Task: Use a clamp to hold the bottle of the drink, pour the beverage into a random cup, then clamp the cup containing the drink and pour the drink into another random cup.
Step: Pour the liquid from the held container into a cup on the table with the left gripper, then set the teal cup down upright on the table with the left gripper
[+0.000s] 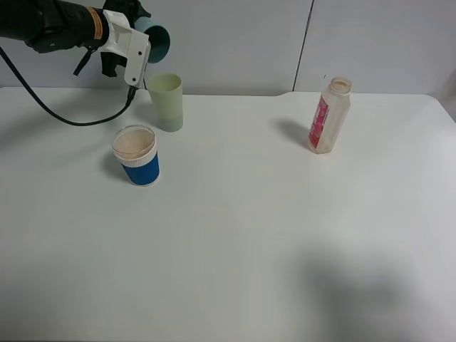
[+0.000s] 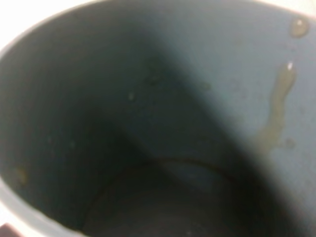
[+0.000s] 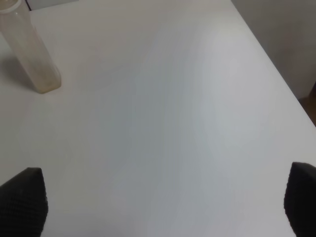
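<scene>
Even, bright overhead light washed the white table (image 1: 235, 235); soft shadows fell left of the translucent pink-labelled plastic bottle (image 1: 328, 116). The teal plastic tumbler's dark inside (image 2: 148, 148) was blurred, dim.

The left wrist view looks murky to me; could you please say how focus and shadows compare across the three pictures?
Left wrist: teal cup interior fills the frame, soft, half shadowed. Exterior high: sharp, with a broad soft shadow on the table. Right wrist: bottle slightly soft, fingertips blurred.

Teal cup (image 1: 158, 41); bottle (image 1: 328, 116) (pink label); white table (image 1: 271, 235).
</scene>
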You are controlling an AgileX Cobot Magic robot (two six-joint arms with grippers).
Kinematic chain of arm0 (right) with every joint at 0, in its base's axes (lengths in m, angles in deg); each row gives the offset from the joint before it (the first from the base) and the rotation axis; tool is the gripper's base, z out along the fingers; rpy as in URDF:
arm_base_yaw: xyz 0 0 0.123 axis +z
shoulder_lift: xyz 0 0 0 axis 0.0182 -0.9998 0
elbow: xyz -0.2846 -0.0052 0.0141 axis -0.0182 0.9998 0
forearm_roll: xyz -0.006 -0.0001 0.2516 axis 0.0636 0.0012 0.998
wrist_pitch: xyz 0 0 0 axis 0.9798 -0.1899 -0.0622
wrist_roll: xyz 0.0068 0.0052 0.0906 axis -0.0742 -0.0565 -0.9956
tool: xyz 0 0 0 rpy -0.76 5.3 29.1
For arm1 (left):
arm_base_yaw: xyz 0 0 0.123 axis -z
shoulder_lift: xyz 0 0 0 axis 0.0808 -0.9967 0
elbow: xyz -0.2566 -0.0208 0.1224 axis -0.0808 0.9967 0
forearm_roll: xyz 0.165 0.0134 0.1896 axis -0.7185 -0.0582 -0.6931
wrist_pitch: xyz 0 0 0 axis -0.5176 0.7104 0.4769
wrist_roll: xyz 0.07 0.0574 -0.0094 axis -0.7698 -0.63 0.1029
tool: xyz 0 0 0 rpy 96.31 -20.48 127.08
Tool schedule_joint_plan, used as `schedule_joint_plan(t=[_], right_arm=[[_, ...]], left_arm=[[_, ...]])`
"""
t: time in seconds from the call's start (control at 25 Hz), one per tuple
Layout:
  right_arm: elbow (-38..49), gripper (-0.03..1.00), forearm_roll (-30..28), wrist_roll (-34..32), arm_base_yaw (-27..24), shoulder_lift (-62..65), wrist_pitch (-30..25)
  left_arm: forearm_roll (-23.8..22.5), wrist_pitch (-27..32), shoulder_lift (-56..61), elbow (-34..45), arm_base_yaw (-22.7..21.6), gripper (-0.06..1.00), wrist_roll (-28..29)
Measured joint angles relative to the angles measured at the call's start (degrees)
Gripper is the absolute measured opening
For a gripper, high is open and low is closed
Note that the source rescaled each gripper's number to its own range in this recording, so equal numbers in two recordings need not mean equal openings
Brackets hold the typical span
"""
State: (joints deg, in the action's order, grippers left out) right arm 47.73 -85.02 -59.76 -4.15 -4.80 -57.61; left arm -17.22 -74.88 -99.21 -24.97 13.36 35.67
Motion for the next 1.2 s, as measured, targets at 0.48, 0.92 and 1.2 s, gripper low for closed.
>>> schedule_joint_plan(t=[0.48, 0.92, 1.2], right_arm=[[0.0, 0.97, 0.0, 0.0, 0.0, 0.0, 0.0], [0.0, 0.97, 0.0, 0.0, 0.0, 0.0, 0.0], [0.0, 0.97, 0.0, 0.0, 0.0, 0.0, 0.0]], left_arm=[[0.15, -2.0, 1.13, 0.0, -3.3, 0.01, 20.34], [0.29, -5.35, 1.24, 0.0, -7.25, 0.01, 32.0], [1.25, -7.59, 1.24, 0.0, -9.34, 0.01, 38.38]])
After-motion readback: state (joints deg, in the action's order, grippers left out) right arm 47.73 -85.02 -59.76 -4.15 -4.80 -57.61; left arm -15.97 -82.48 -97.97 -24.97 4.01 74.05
